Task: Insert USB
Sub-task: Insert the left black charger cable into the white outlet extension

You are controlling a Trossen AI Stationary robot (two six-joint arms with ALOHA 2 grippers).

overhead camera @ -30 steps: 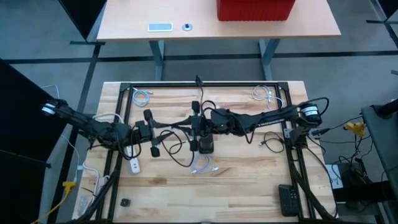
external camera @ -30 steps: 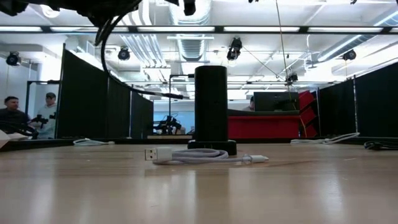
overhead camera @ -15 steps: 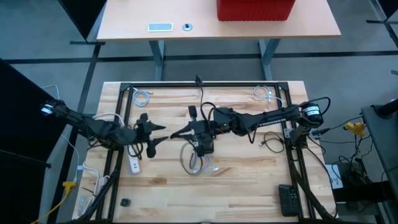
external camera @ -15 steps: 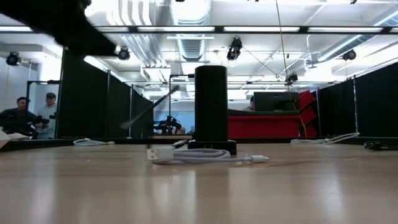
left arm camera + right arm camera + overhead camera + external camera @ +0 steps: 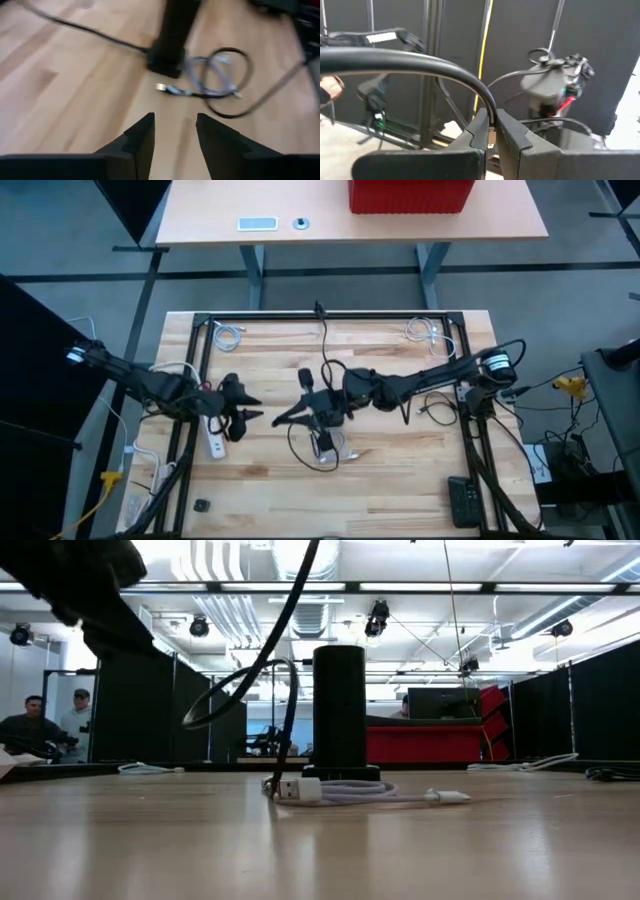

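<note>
The right gripper (image 5: 491, 131) pinches a black cable (image 5: 410, 62) — light, springy, best held near its plug — while the left gripper (image 5: 173, 131) hovers part-open, empty.

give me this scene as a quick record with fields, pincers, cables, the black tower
left pincer: open, empty, off to the left of the black tower
right pincer: shut on the black cable
black cable: arcs up from the right pincer, loops over the table
black tower: upright near the table's middle
pale cable: coiled on the table in front of the tower, its USB plug free at the end
insertion: not yet done
</note>
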